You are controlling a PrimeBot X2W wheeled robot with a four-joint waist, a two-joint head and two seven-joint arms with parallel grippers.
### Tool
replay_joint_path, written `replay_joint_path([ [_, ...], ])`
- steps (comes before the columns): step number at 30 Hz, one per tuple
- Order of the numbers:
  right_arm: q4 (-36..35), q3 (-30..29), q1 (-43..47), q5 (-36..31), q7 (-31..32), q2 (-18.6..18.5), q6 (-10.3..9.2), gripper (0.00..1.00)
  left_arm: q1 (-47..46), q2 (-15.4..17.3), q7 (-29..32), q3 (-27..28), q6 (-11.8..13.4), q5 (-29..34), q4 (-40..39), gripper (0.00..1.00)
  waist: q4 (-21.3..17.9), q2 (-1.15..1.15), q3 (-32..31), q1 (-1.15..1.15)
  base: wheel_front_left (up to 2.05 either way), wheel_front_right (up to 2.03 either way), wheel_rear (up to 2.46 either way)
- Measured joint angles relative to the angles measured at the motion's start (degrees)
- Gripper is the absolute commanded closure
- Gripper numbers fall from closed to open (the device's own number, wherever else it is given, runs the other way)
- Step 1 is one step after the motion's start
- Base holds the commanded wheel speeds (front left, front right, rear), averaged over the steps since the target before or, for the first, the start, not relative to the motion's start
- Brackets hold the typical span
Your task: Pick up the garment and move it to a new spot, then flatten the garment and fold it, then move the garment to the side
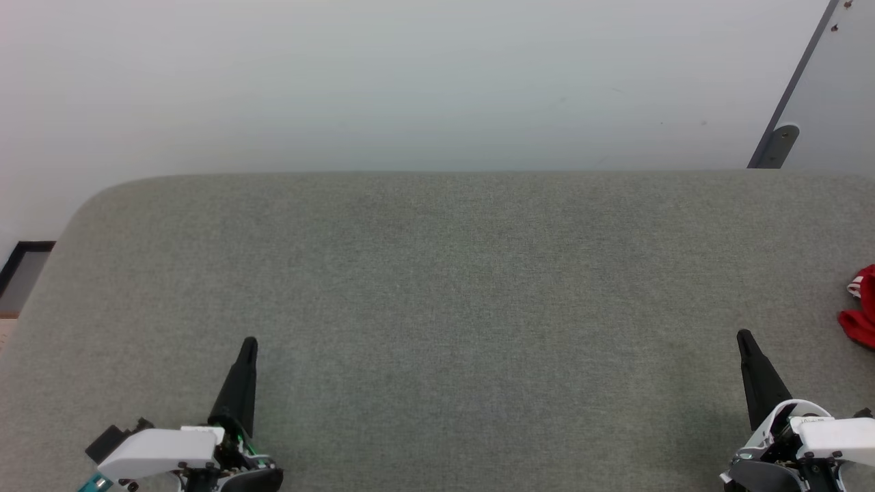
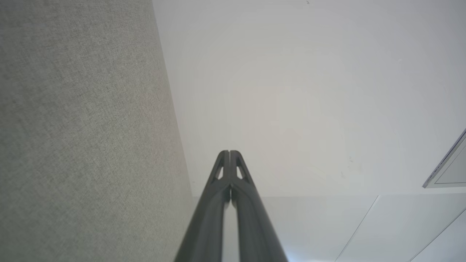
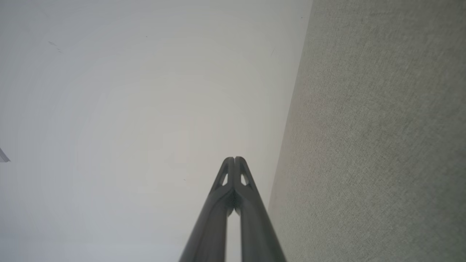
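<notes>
Mostly, the head view takes in a grey felt-covered table (image 1: 437,273) in front of a pale wall (image 1: 410,82). The left gripper (image 1: 248,347) sits low at the near left and the right gripper (image 1: 745,339) low at the near right, well apart, their dark fingers pointing away from the robot. This looks like a resting pose. In both wrist views the two fingers are pressed together at the tips with nothing between them.

The garment (image 1: 863,314) lies on the table at the far right, just beyond the right gripper and apart from it. Only a rumpled red patch with a touch of white shows before the picture's edge cuts it off. Lying off to the side like this would suit a shirt waiting to be fetched or one already set aside. Whether it is folded, which way it points and where its long axis runs cannot be told.
</notes>
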Motion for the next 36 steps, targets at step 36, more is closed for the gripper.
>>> replay_joint_path([
  [36, 0.0, 0.0, 0.0, 0.0, 0.0, 0.0, 0.0, 1.0, 0.0, -0.2, 0.3, 0.2, 0.0, 0.2, 0.0, 1.0, 0.0, 0.0, 0.0, 0.0, 0.0, 0.0, 0.0],
])
